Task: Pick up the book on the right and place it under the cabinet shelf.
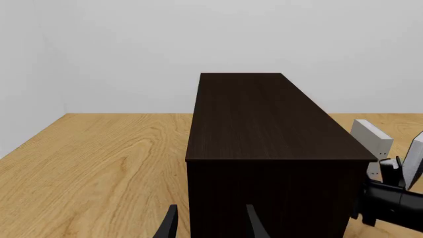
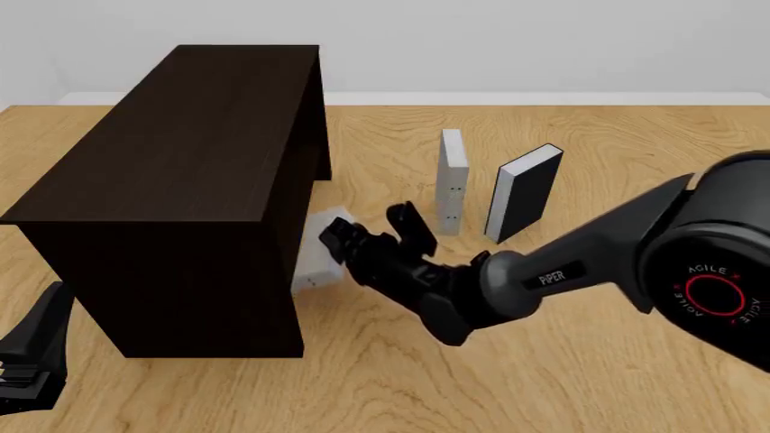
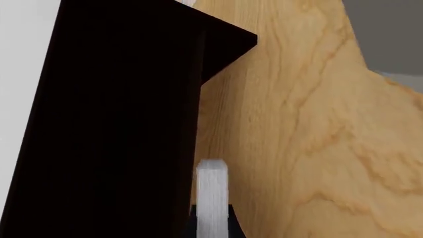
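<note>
The book is light grey with tiny dark dots and hangs tilted, just off the table. It is at the open right side of the cabinet shelf, below the edge of its long flat top. My right gripper is shut on it. In the right wrist view the book's pale edge sits between the dark fingertips of the right gripper, beside the cabinet shelf. My left gripper is open and holds nothing, close to the near end of the cabinet shelf. From there the book is hidden behind the cabinet.
A look-alike grey book and a black-covered book stand upright on the wooden table, right of the cabinet and beyond my right arm. The left gripper sits at the table's near left corner.
</note>
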You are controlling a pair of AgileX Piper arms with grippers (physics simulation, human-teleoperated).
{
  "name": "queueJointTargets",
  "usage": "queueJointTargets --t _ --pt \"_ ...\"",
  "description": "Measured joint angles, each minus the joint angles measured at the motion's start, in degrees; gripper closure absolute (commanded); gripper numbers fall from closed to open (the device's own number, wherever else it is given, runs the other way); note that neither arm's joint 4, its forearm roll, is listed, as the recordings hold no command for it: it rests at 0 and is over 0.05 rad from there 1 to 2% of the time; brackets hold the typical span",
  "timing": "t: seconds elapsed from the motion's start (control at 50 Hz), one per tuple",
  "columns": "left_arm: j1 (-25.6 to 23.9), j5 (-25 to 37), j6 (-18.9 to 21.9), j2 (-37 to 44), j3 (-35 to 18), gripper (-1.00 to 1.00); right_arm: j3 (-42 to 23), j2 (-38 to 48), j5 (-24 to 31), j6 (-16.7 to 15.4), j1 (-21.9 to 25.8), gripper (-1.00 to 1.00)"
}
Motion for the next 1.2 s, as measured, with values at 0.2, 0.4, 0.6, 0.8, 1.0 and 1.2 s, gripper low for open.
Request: queueJointTargets --t 0.2,0.4,0.6,0.8,1.0,1.2 --pt "0.0 0.0 0.0 0.0 0.0 -1.0 -2.4 1.6 1.7 -0.5 -1.2 -1.0" --pt "0.0 0.0 0.0 0.0 0.0 -1.0 -4.0 2.3 3.7 -1.8 -2.6 -1.0" --pt "0.0 0.0 0.0 0.0 0.0 -1.0 -3.5 0.5 6.6 -4.0 -4.4 -1.0" --pt "0.0 0.0 0.0 0.0 0.0 -1.0 -1.0 -0.9 6.6 -5.0 -5.4 -1.0" --pt "0.0 0.0 0.0 0.0 0.0 -1.0 3.7 -4.0 5.4 -5.5 -5.4 -1.0" --pt "0.0 0.0 0.0 0.0 0.0 -1.0 7.3 -8.2 6.3 -7.4 -6.3 -1.0"
